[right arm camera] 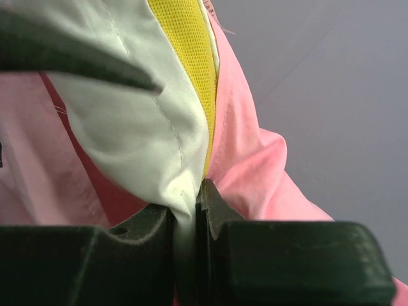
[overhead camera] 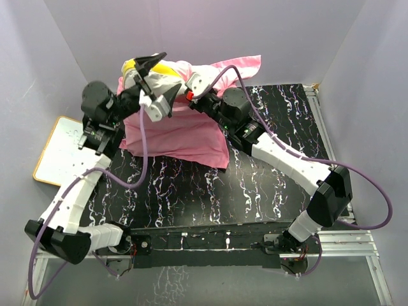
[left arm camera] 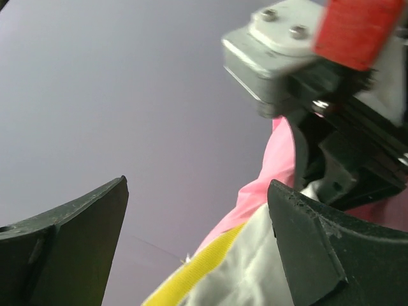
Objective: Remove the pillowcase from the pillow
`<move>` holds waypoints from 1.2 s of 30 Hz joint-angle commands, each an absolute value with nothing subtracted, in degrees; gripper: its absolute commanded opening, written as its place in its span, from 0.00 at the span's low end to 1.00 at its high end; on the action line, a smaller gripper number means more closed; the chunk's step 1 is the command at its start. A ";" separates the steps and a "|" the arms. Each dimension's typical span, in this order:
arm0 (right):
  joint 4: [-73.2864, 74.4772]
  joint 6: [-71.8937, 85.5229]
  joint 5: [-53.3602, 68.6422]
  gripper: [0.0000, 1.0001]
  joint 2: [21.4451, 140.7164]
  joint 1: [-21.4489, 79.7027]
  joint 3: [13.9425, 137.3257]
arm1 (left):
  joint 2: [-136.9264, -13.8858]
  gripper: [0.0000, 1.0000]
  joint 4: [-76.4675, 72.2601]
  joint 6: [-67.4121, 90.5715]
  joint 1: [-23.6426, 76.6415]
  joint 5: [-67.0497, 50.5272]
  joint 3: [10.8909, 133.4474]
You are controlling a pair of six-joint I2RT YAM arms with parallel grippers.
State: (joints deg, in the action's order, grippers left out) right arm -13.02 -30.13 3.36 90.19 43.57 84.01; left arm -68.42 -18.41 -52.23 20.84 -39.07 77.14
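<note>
Your right gripper (right arm camera: 194, 213) is pinching the white pillow (right arm camera: 127, 127); left gripper (left arm camera: 197, 191) gapes open, 11 o'clock of the pillowcase (overhead camera: 185, 131).

I can read no text, label, brand, number or sign in any view; faint specks on the white board (overhead camera: 60, 150) are too small to tell.

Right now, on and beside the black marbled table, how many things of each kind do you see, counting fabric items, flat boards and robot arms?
Fabric items: 2 (pink fabric pillowcase, plump white pillow with a yellow band)
Flat boards: 1 (white board with a yellow frame)
Robot arms: 2 (left arm, right arm)
Total: 5
</note>
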 commanded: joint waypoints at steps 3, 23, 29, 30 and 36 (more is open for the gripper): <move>-13.64 -28.40 3.61 0.08 88.83 43.01 85.63 | -80.38 0.87 34.50 -69.00 20.83 -39.95 105.60; -11.03 -21.29 8.65 0.08 87.34 41.97 87.01 | -85.16 0.25 31.69 -75.27 21.20 -17.48 100.57; -9.34 -6.10 14.66 0.43 85.45 33.52 88.20 | -84.71 0.00 25.29 -73.73 21.14 -15.75 99.79; -8.93 -3.97 15.62 0.57 85.00 31.85 87.93 | -84.41 0.00 24.56 -73.62 21.15 -15.81 99.78; -8.50 7.77 17.15 0.81 81.37 22.34 82.46 | -83.41 0.00 23.59 -72.53 21.19 -17.21 101.09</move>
State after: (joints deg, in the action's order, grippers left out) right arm -6.94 -3.70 15.27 86.24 27.55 84.16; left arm -85.45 25.78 -73.10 21.71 -19.14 99.46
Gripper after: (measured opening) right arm 0.776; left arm 0.071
